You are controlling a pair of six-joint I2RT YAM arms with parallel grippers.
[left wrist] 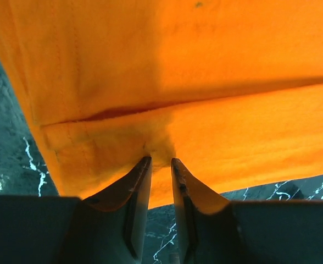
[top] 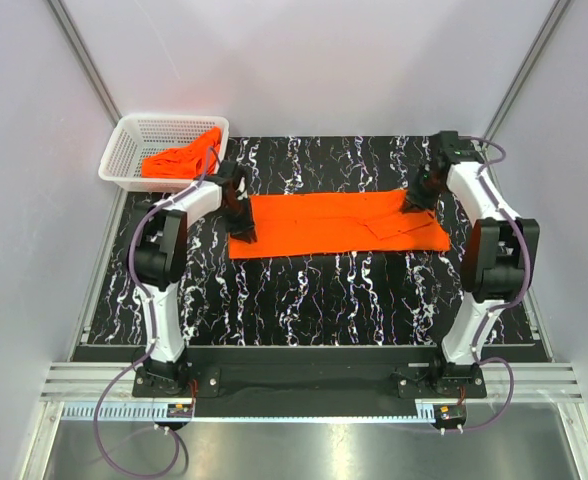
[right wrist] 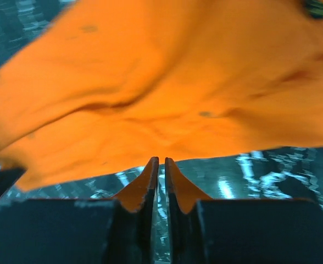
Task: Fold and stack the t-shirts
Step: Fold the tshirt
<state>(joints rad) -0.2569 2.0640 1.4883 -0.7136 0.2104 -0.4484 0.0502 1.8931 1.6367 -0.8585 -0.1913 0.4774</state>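
One orange t-shirt (top: 339, 224) lies as a long folded strip across the black marbled table. My left gripper (top: 242, 228) is at its left end. In the left wrist view the fingertips (left wrist: 146, 163) stand slightly apart on the t-shirt near its edge. My right gripper (top: 415, 198) is at the strip's far right corner. In the blurred right wrist view its jaws stand almost together, with the tips (right wrist: 153, 163) in the air above the edge of the t-shirt (right wrist: 161, 93). Another orange t-shirt (top: 181, 158) lies crumpled in the basket.
The white mesh basket (top: 134, 135) stands at the table's far left corner, just behind my left arm. Bare marbled tabletop (top: 324, 300) lies between the shirt and the arm bases. Grey walls close in the back and sides.
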